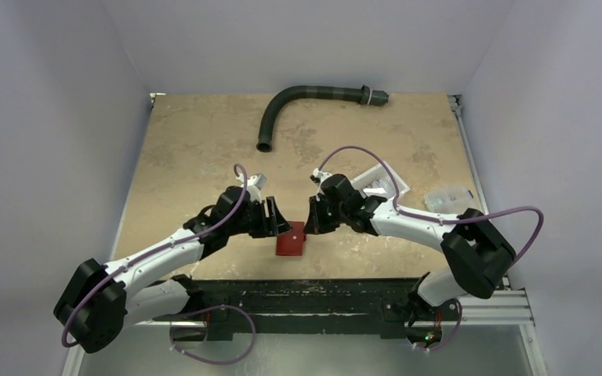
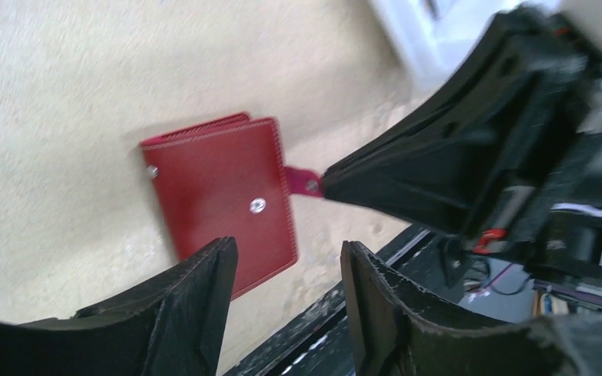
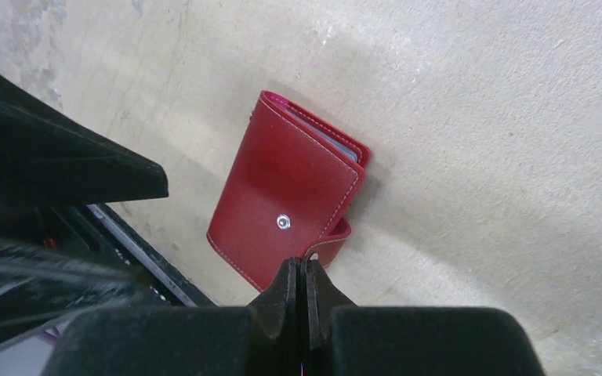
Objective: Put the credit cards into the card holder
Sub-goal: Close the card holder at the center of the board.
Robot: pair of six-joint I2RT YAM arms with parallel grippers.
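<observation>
The card holder (image 1: 290,240), a dark-red wallet, lies folded shut on the tan table near its front edge, between my two grippers. It also shows in the left wrist view (image 2: 219,188) and the right wrist view (image 3: 282,204). My left gripper (image 1: 276,219) is open and empty just left of and above it (image 2: 288,251). My right gripper (image 1: 311,222) is shut, its tips (image 3: 306,262) pinching the end of the wallet's snap tab (image 2: 302,180), which curls up off the table. Pale grey edges (image 3: 337,145) show inside the wallet's fold. No loose credit cards are in view.
A white plastic bin (image 1: 380,180) and a clear plastic box (image 1: 448,197) stand behind the right arm. A dark curved hose (image 1: 298,102) lies at the back. The black rail (image 1: 306,294) runs along the table's front edge, just below the wallet.
</observation>
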